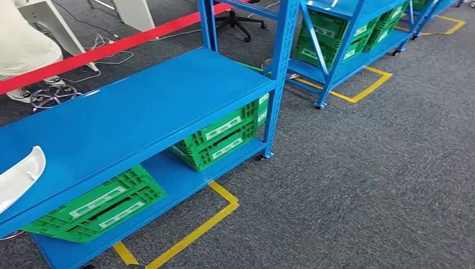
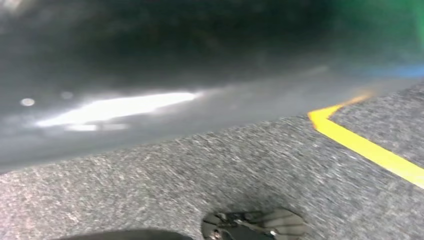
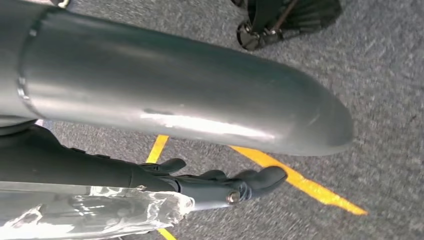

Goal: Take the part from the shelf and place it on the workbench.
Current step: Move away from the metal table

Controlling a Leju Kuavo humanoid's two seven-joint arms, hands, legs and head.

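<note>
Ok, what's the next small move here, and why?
Probably turn left a little: the white curved piece lies on the blue top at the head view's left edge, partly cut off, and the right hand hangs over the carpet.

Three blue shelf racks are counted in the head view: the near rack at nine o'clock, the far rack at one o'clock and a third partly in view beyond it. Under the near rack's top board two stacks of green crates are seen, one at eight o'clock and one near the centre. At least two more green crates are stacked in the far rack; their full number cannot be told. One white curved part is seen at nine o'clock. One red barrier bar is counted at eleven o'clock.
</note>
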